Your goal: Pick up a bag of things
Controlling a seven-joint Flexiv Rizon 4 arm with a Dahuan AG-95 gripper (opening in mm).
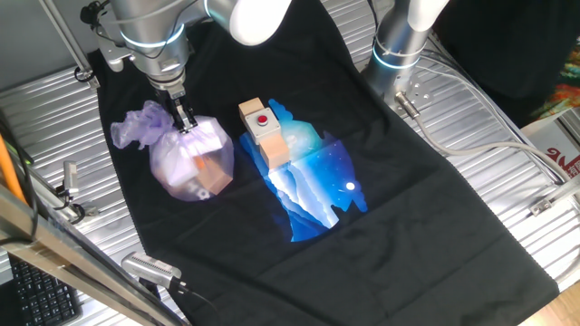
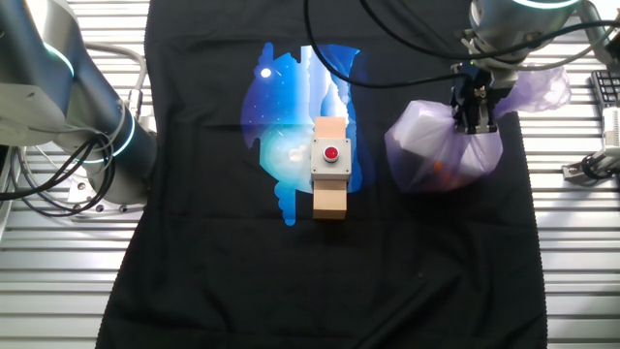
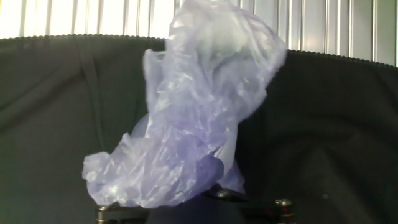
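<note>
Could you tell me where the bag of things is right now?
In one fixed view, the bag of things hangs from the gripper over the black cloth, left of the wooden button block.

A black cloth [image 1: 426,217] with a blue-and-white printed patch [image 1: 313,181] covers the middle of the ribbed metal worktop [image 1: 54,109]. A bare wooden block [image 1: 265,132] with a red button [image 1: 263,120] on a pale plate lies on the upper end of that patch. Grey cables [image 1: 489,109] trail over the worktop beside the cloth. A dark keyboard [image 1: 36,294] shows at one corner.
</note>
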